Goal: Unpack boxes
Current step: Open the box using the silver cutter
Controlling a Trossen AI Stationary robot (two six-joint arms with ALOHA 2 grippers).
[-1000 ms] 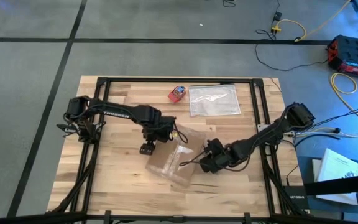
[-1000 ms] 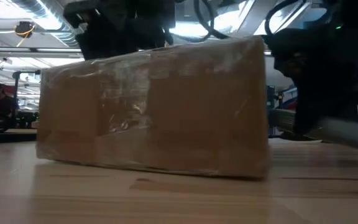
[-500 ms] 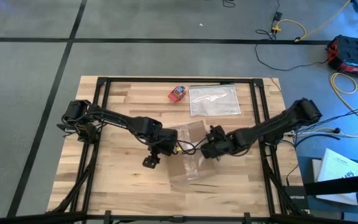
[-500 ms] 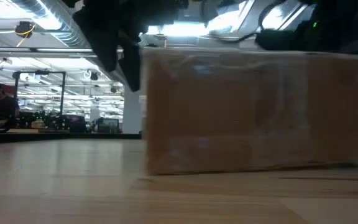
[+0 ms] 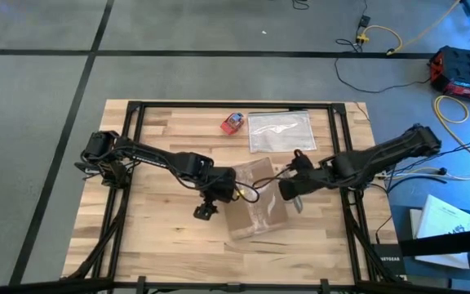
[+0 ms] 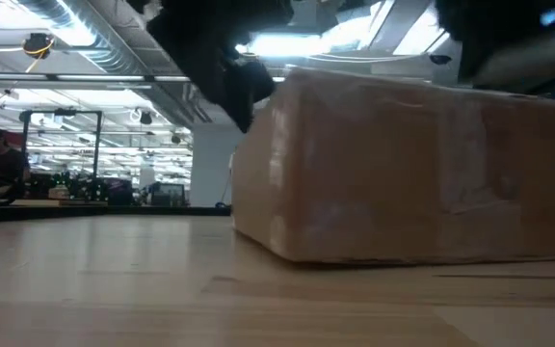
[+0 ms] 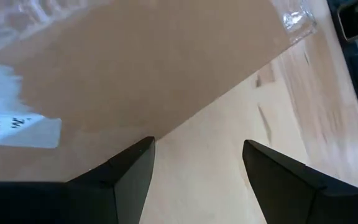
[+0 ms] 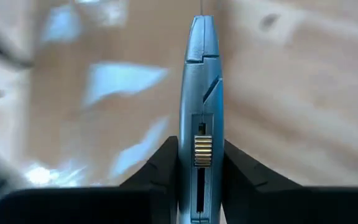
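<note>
The brown cardboard box [image 5: 255,204] with shiny tape strips lies flat on the table's middle and fills the right half of the low view [image 6: 412,173]. My left gripper [image 5: 205,212] stands open at the box's left edge; in the left wrist view [image 7: 194,152] one fingertip [image 7: 138,155] reaches the box's edge [image 7: 166,127]. My right gripper [image 5: 288,189] hovers above the box's right side, shut on a blue-grey cutter [image 8: 199,93]. The box shows blurred under it [image 8: 104,93]. My left gripper has one fingertip at the box's left edge; whether it touches the cardboard I cannot tell. My right gripper pinches the cutter's rear half [image 8: 199,155] between its two fingers, which lie along the tool. The cutter points forward and slanting down past the fingertips, lifted clear of the box.
A clear plastic bag [image 5: 281,131] and a small red-and-blue object [image 5: 233,122] lie at the table's far edge. A black frame [image 5: 219,104] runs around the tabletop. Bare wood shows at the near left.
My right gripper has risen with the cutter and drawn back toward the table's right and far side, away from the box. The box has turned on the table, its near end swinging toward the right. My left gripper has shifted a little toward the near right, staying open.
</note>
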